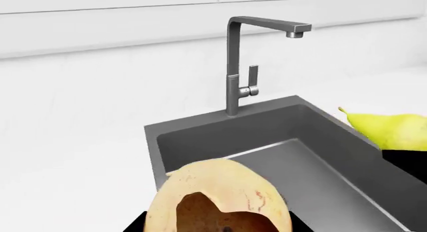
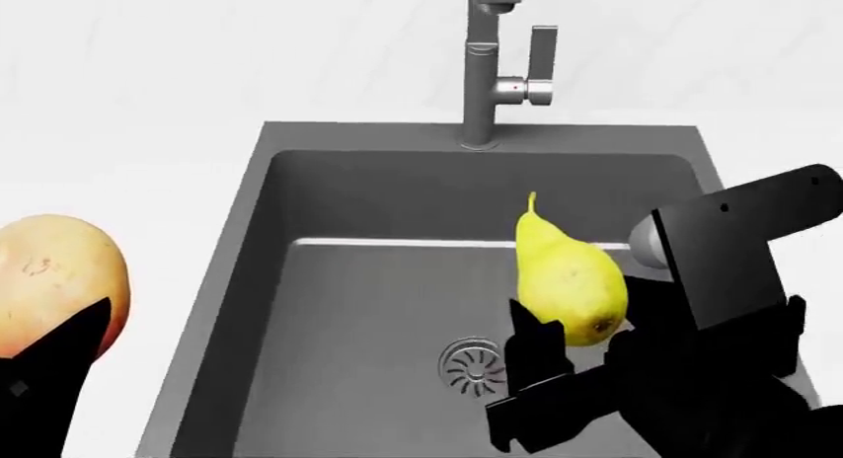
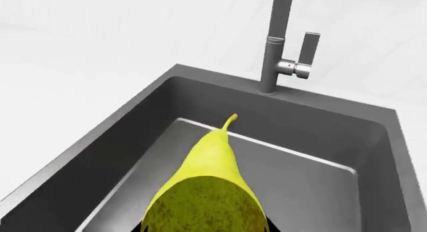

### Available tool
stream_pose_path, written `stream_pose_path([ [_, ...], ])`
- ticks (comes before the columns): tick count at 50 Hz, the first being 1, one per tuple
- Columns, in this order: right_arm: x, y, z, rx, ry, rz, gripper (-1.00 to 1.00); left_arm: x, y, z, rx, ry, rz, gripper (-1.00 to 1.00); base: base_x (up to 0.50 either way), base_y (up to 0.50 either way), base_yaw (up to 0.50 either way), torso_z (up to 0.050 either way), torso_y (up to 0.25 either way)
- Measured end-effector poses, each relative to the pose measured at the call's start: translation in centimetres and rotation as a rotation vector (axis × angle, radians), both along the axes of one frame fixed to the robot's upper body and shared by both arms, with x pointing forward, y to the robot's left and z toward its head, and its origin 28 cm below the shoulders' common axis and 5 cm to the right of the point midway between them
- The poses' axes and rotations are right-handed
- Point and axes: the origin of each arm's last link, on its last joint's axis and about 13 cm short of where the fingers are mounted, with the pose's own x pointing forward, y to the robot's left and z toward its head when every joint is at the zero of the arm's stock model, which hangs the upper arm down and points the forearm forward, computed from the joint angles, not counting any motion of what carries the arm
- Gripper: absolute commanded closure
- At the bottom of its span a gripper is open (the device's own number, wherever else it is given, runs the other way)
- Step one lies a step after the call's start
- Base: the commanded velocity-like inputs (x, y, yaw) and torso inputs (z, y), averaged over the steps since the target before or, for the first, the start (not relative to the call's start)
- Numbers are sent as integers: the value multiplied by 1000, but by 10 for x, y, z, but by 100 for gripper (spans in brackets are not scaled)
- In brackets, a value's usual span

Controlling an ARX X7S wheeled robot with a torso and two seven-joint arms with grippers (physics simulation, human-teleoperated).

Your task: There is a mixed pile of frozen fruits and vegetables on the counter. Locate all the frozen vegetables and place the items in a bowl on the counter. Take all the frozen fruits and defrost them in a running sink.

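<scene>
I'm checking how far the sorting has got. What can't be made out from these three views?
- Bowl and vegetables: outside every view.
- Water running or not: none visible at the faucet; its spout is cut off in the head view.
- Left gripper: jaws mostly out of frame or behind the peach.
- Right gripper: hidden behind the pear in its wrist view.

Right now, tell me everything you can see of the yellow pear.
The pear is smooth and bright yellow, turning speckled greenish-brown at its broad base, with a thin stem at its narrow end. It hangs over the dark grey sink, stem pointing toward the faucet, wide end gripped by the right gripper. It sits above the basin floor near the drain; no water shows.
</scene>
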Motion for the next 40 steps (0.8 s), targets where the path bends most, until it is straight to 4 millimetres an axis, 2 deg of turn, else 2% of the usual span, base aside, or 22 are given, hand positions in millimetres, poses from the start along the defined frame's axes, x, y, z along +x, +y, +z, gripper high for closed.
stream_pose_path([
  [3, 0, 0, 0, -1, 1, 0, 100, 0, 0, 0, -1, 1, -1, 100, 0, -375, 0, 0, 0],
  [15, 4, 5, -3, -4, 15, 19, 100, 0, 0, 0, -2, 4, -1, 100, 0, 0, 0, 0, 1],
  [30, 35, 13, -9, 3, 70, 26, 100, 2, 1, 0, -7, 6, 1, 100, 0, 0, 0, 1, 0],
  [40, 44, 18, -16, -6, 96, 32, 100, 2, 0, 0, -9, 6, 2, 100, 153, 0, 0, 0, 1],
])
